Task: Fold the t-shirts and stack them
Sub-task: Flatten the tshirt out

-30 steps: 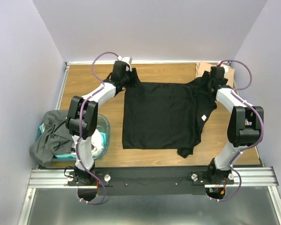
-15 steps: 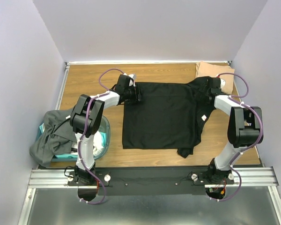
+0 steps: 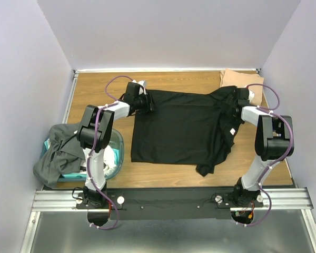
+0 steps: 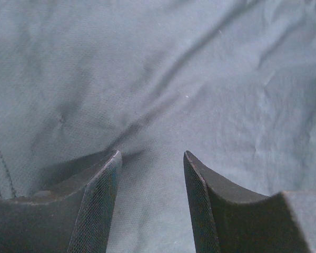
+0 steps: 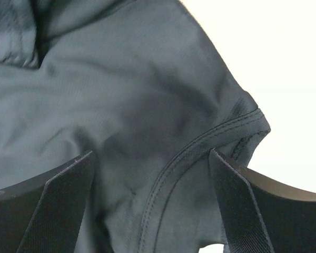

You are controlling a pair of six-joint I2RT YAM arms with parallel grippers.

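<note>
A black t-shirt lies spread flat on the wooden table. My left gripper sits at its far-left corner. In the left wrist view the left gripper has its jaws apart over smooth black cloth. My right gripper is at the bunched far-right corner. In the right wrist view the right gripper is wide open, with a stitched hem lying between the fingers. A tan-beige shirt lies folded at the far right.
A teal plastic tub stands at the left edge. A dark grey shirt is draped over it and white cloth shows inside. Walls close in the table at the back and both sides.
The black shirt has shifted a little to the left and its far edge now slants. My left gripper went down to the shirt at the far-left corner. The right gripper moved slightly nearer.
</note>
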